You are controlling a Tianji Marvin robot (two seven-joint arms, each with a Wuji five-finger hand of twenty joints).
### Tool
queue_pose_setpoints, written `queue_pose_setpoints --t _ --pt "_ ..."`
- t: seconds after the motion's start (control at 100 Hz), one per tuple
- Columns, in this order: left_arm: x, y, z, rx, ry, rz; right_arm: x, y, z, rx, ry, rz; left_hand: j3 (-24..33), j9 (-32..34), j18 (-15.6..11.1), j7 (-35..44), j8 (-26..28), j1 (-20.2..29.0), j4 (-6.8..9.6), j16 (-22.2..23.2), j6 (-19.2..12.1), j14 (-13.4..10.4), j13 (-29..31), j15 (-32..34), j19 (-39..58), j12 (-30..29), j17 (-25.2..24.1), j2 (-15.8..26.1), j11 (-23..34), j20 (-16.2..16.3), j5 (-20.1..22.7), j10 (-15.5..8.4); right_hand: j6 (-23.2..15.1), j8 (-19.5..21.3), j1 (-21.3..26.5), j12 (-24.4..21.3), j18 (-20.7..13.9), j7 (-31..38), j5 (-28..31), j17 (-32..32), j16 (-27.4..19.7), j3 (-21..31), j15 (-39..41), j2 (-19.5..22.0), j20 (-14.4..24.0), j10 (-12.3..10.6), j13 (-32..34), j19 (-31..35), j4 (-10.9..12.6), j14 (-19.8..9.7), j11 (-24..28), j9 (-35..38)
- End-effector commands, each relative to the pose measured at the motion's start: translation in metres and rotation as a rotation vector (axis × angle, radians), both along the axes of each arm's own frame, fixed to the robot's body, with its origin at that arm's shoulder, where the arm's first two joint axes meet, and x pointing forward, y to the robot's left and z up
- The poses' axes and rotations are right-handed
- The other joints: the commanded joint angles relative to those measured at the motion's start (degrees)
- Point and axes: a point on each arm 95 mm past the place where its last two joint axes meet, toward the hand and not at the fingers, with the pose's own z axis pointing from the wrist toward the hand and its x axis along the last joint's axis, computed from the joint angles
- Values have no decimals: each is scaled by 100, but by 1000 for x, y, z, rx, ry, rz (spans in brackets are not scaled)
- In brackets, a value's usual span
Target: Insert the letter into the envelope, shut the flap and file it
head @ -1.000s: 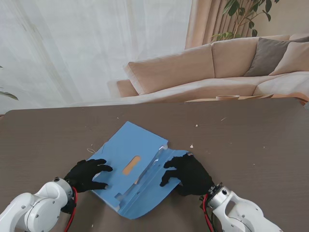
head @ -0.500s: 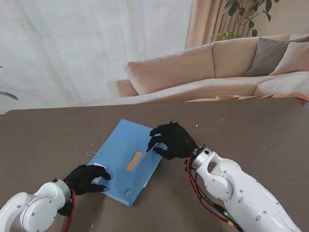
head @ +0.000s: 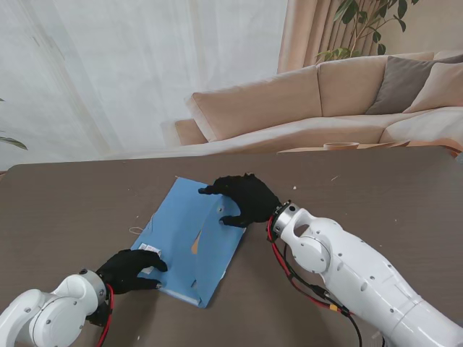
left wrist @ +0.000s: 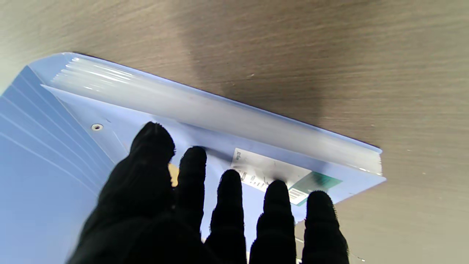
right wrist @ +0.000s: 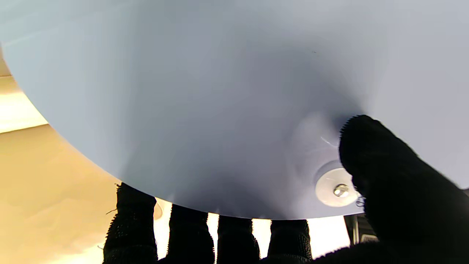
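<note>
The right hand [head: 244, 199] is open around the envelope's flap [head: 189, 210]: in the right wrist view the thumb [right wrist: 388, 172] lies on one face of the pale blue sheet, beside a round white fastener disc [right wrist: 335, 189] with a metal rivet, while the four fingers [right wrist: 183, 234] show past the sheet's curved edge on its other face. From the stand view this hand sits at the envelope's far right edge, its arm reaching in from the lower right.

The left hand [head: 132, 270] rests at the near left corner of the envelope [head: 195, 242], fingers spread and apart, holding nothing. In the left wrist view its fingertips [left wrist: 231, 183] lie flat on the blue face, touching or just beside a white printed label [left wrist: 263, 172] with a green patch. Beyond the fingertips runs a thick, glossy gusseted edge [left wrist: 205, 110], and a small rivet [left wrist: 96, 127] shows off to the side of the thumb.

The envelope is a blue plastic document wallet lying on the brown surface [head: 376, 202], slanted from near left to far right. The flap is folded over its body, and a small tan sliver [head: 195, 246] shows through a slot near the middle. Whether the letter is inside cannot be told.

Beyond the surface stand a beige sofa [head: 304, 108], white curtains [head: 137, 72], and a plant [head: 369, 25].
</note>
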Motion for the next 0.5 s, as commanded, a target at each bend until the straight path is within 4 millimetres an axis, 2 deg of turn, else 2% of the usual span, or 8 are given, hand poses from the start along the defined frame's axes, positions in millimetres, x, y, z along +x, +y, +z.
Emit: queue_pose_setpoints --t 0.0,0.21,0.33,0.49 --pt "-6 -3 -4 -3 29 -13 3 6 -1 -1 4 -13 95 71 22 19 46 145 110 133 -6 58 84 74 37 114 5 175 49 74 77 16 163 -68 -224 -94 110 -259 -464 -163 -151 -153 -117 53 -37 87 -359 -167 186 74 -30 -456" --pt "-6 -4 -5 -6 34 -13 13 18 -2 35 1 -71 102 71 20 31 -5 136 111 137 -20 76 81 72 35 119 9 162 52 80 54 12 282 50 -311 -225 89 -518 -577 -309 -225 -384 -192 87 -70 148 -603 -308 205 57 -139 -609" --pt "-6 -3 -4 -12 34 -11 16 23 -7 25 0 -107 102 70 22 36 -24 126 109 138 -14 75 81 71 33 121 9 158 52 82 34 9 267 228 -279 -188 44 -496 -448 -270 -163 -378 -69 -59 -12 165 -612 -232 216 38 -33 -581" --pt "-4 -2 -2 -24 28 -5 16 28 -15 -10 -25 -156 104 75 24 47 -47 120 107 139 -11 92 85 69 32 122 12 148 52 85 33 16 291 1481 -166 519 -163 36 -435 39 357 -417 785 -298 465 68 -506 465 178 12 930 -629"
